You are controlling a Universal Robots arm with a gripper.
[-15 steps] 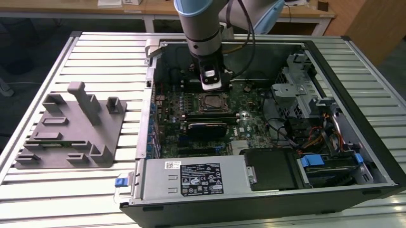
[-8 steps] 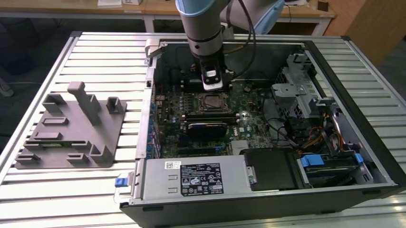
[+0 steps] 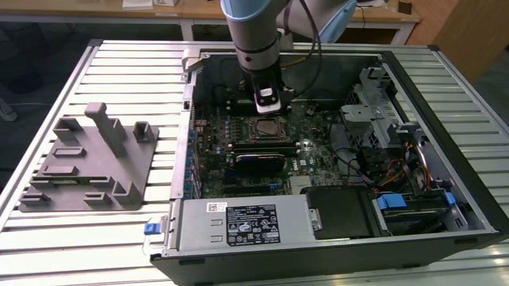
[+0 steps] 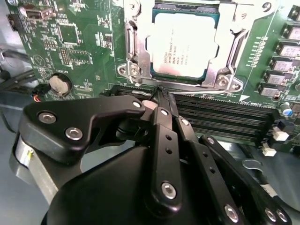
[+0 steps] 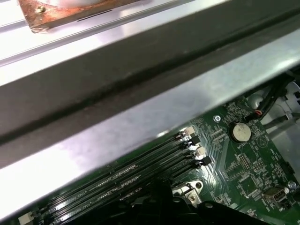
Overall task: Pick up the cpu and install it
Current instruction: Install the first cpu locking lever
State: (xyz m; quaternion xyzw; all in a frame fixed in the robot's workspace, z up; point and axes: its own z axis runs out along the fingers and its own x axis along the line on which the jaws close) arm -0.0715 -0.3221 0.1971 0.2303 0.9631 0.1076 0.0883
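a: exterior view: the gripper (image 3: 267, 111) hangs inside the open computer case (image 3: 445, 196), just above the socket (image 3: 259, 129) at frame centre. the fixture plate (image 3: 83, 164) at left holds no chip.

b: and the step?

a: second wrist view: the cpu (image 4: 184, 44) lies seated in the socket frame at upper centre. the fingertips (image 4: 161, 93) are pressed together, holding nothing, just below the chip and apart from it. placing looks done; i judge what remains is locking it in, calling for a careful press.

b: first wrist view?

a: memory slots (image 5: 126, 180) and a coin battery (image 5: 240, 131) at lower right.
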